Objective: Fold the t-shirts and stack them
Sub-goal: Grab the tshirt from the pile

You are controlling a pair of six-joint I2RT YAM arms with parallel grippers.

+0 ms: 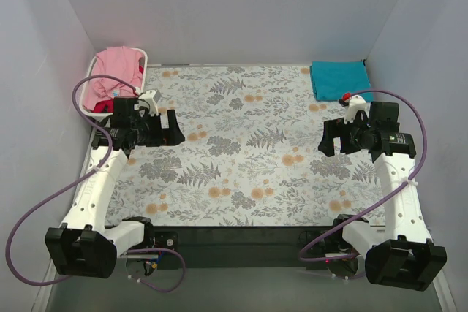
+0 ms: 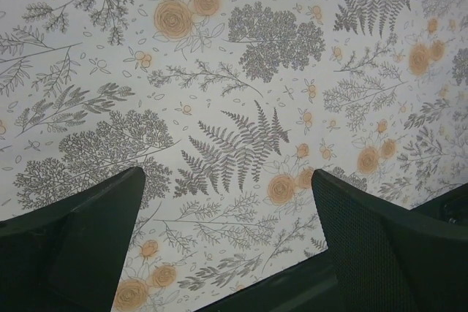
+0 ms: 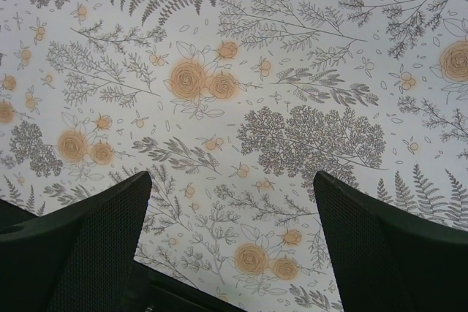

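A light pink t-shirt (image 1: 117, 69) lies bunched in a white basket (image 1: 145, 58) at the back left corner. A small patch of a red t-shirt (image 1: 99, 108) shows under it. At the back right a teal t-shirt (image 1: 338, 79) lies folded flat on the table. My left gripper (image 1: 174, 128) hovers over the floral cloth just right of the basket, open and holding nothing (image 2: 227, 174). Near the teal shirt's front edge my right gripper (image 1: 327, 139) is also open, with only the patterned cloth between its fingers (image 3: 232, 177).
A floral tablecloth (image 1: 241, 158) covers the table between the two arms. Pale walls close in the left, back and right sides. A dark strip (image 1: 234, 235) runs along the table's near edge between the arm bases.
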